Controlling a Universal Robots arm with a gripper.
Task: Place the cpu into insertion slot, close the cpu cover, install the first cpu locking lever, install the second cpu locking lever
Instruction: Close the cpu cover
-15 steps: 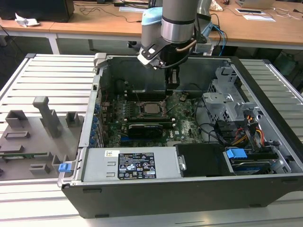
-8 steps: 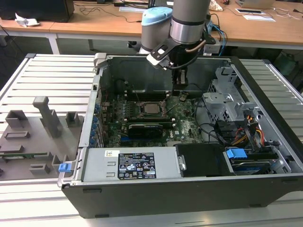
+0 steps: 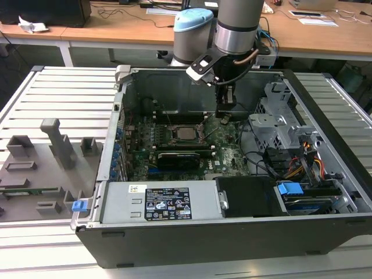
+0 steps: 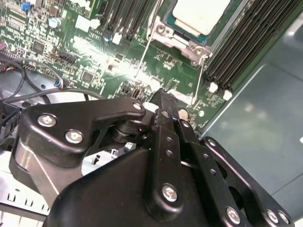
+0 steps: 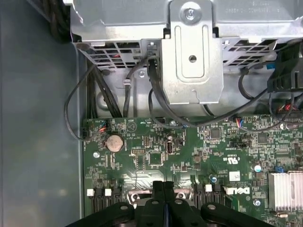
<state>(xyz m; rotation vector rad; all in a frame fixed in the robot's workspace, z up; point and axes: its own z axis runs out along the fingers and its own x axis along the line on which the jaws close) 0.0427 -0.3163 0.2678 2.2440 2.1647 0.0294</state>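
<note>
Since the pincer [image 5: 164, 187] is shut fingertip to fingertip on nothing, low over the motherboard [image 5: 189, 142] just beside the socket, it could slip off the thin locking lever [image 4: 201, 75], which looks unlatched, and gouge board parts. The cpu [image 4: 201, 13] sits in the socket mid-board. The cpu cover [image 4: 187, 41] seems down around it.

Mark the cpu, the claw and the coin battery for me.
cpu [image 4: 200, 14]: second wrist view, on its pale metal top.
claw [image 5: 164, 184]: first wrist view, where its fingertips meet.
coin battery [image 5: 114, 143]: first wrist view, centre of its face.
</note>
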